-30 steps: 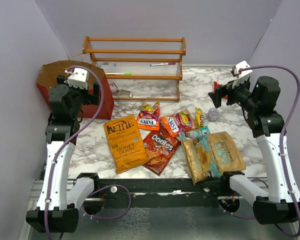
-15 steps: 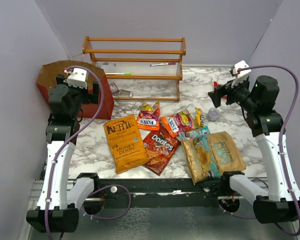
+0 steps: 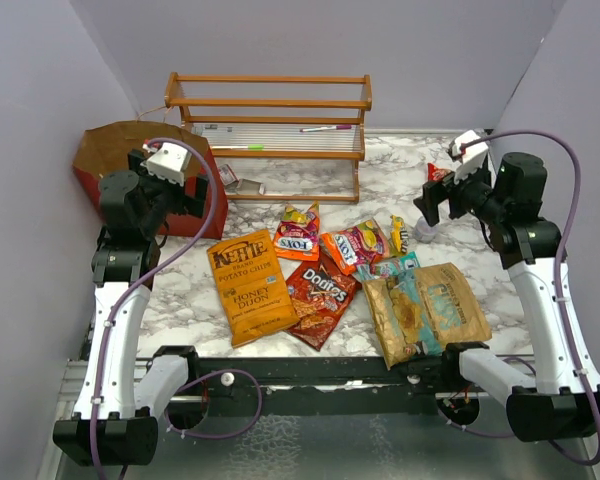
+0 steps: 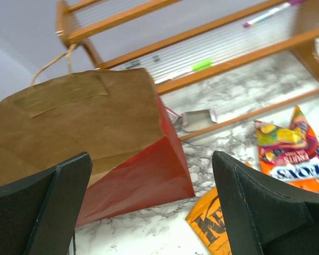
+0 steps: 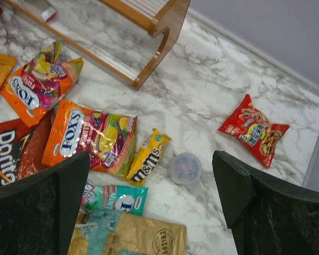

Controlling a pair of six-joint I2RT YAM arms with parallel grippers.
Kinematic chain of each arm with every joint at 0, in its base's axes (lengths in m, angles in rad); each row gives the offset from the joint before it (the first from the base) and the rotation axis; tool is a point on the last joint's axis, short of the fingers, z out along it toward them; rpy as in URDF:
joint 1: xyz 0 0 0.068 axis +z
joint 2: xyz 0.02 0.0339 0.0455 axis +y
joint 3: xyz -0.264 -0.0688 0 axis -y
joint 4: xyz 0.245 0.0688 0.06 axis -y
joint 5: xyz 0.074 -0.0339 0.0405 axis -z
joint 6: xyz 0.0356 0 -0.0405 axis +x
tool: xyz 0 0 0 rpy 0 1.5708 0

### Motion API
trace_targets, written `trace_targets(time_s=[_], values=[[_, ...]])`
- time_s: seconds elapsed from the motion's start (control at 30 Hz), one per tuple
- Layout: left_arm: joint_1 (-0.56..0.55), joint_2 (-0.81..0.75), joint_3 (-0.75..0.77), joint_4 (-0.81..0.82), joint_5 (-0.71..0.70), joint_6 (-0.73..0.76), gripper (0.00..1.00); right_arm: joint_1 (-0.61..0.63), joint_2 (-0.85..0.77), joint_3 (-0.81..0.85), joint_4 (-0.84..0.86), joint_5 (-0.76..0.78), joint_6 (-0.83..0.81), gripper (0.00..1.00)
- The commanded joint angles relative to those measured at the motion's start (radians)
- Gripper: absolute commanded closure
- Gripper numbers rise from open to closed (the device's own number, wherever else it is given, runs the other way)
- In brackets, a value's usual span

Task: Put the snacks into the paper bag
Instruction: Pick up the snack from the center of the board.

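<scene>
The red paper bag (image 3: 100, 150) lies at the far left, brown inside showing; it fills the left part of the left wrist view (image 4: 95, 122). My left gripper (image 3: 185, 195) hovers open and empty by the bag's right edge. The Kettle chips bag (image 3: 250, 285), Doritos bag (image 3: 320, 295), tan-teal chip bag (image 3: 425, 310) and small packs (image 3: 352, 245) lie mid-table. My right gripper (image 3: 430, 208) is open and empty above the yellow M&M's pack (image 5: 149, 154). A red pack (image 5: 253, 127) lies apart at the far right.
A wooden slatted rack (image 3: 270, 120) stands at the back with pens on it. A small translucent cup (image 5: 186, 167) sits beside the M&M's pack. A small silver wrapper (image 4: 198, 119) lies between bag and rack. Purple walls close in both sides.
My right gripper has moved down. My left gripper has shifted a little to the right. The snacks and the bag have not moved.
</scene>
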Motion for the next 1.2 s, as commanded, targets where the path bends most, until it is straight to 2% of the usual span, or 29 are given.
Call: trace_targets(time_s=[0.0, 0.23, 0.4, 0.53, 0.9, 1.17], values=[[0.007, 0.014, -0.005, -0.056, 0.235, 0.083, 0.01, 0.005, 0.012, -0.028, -0.105, -0.051, -0.052, 0.01], [0.001, 0.037, -0.043, -0.11, 0.399, 0.148, 0.01, 0.005, 0.004, -0.1, -0.128, -0.072, -0.096, 0.01], [-0.013, 0.043, -0.07, -0.152, 0.42, 0.2, 0.01, 0.005, 0.08, -0.11, -0.217, -0.049, -0.11, 0.0], [-0.029, 0.045, -0.09, -0.168, 0.413, 0.225, 0.01, -0.019, 0.099, -0.169, -0.189, -0.003, -0.118, 0.0], [-0.093, 0.037, -0.13, -0.175, 0.369, 0.237, 0.02, -0.289, 0.179, -0.221, -0.254, -0.075, -0.303, 0.02], [-0.139, 0.028, -0.15, -0.173, 0.356, 0.222, 0.02, -0.486, 0.243, -0.276, -0.27, -0.116, -0.461, 0.11]])
